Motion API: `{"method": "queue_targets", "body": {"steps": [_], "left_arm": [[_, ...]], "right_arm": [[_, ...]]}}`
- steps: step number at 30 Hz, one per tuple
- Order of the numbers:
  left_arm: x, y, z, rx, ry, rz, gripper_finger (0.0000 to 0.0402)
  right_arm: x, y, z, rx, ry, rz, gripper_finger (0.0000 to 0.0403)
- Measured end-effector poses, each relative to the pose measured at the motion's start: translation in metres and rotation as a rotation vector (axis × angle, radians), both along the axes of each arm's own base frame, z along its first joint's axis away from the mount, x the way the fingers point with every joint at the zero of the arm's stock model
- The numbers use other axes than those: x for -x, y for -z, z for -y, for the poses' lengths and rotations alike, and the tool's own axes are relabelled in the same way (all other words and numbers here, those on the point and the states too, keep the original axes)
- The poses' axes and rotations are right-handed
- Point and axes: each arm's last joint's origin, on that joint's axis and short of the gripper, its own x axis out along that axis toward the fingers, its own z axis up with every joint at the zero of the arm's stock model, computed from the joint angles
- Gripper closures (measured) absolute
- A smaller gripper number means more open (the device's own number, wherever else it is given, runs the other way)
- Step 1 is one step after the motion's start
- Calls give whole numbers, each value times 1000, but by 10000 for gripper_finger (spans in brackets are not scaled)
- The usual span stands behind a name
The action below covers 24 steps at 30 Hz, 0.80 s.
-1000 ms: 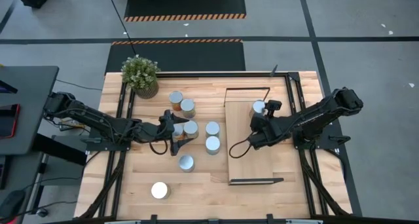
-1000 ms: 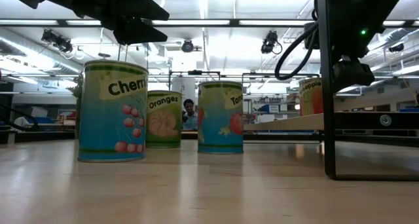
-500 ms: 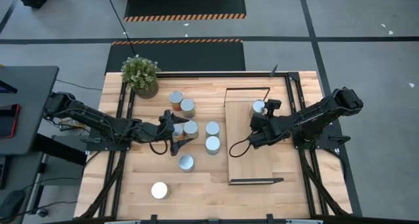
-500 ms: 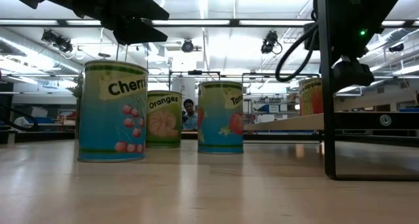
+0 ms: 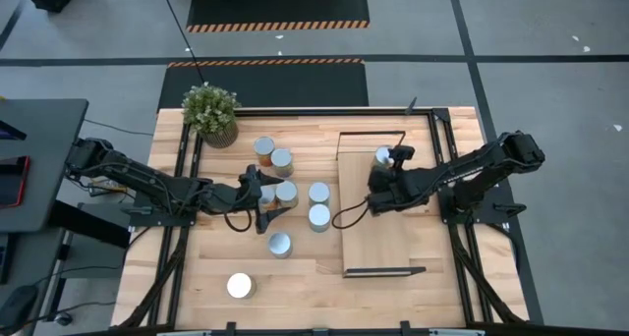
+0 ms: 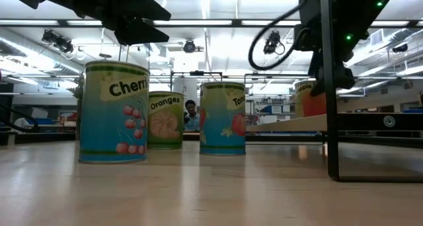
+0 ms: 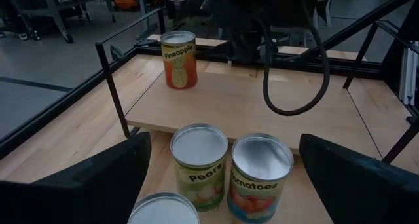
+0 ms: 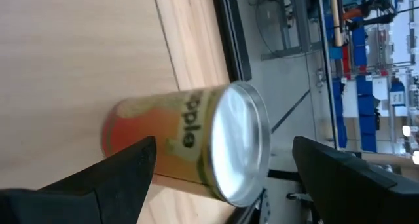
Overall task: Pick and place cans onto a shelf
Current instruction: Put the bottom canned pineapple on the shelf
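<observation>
Pineapple can (image 5: 383,157) standing upright at the shelf's (image 5: 378,240) far end, the right tool (image 5: 377,179) hanging released beside it; left tool (image 5: 271,200) spreading wide among tabletop (image 5: 314,267) cans (image 5: 319,204), apparently lining up the next pick

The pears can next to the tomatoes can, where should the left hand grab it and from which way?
Grip the pears can across its round side wall, coming in level from the open left hand. It stands upright, and the tomatoes can sits close beside it, so one finger probably has to slip into the narrow gap between them.
</observation>
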Motion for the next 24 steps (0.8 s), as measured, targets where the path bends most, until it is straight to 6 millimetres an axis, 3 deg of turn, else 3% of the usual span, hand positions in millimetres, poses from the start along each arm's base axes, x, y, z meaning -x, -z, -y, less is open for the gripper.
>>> {"method": "queue_targets", "body": {"steps": [6, 15, 24], "left_arm": [[0, 0, 0, -2, -1, 0, 6], [-1, -1, -3, 1, -13, 7, 6], [-1, -1, -3, 4, -13, 15, 6]], "right_arm": [[-3, 0, -4, -40, -23, 8, 37], [-26, -23, -8, -16, -96, 115, 37], [-48, -19, 16, 61, -66, 158, 37]]}}
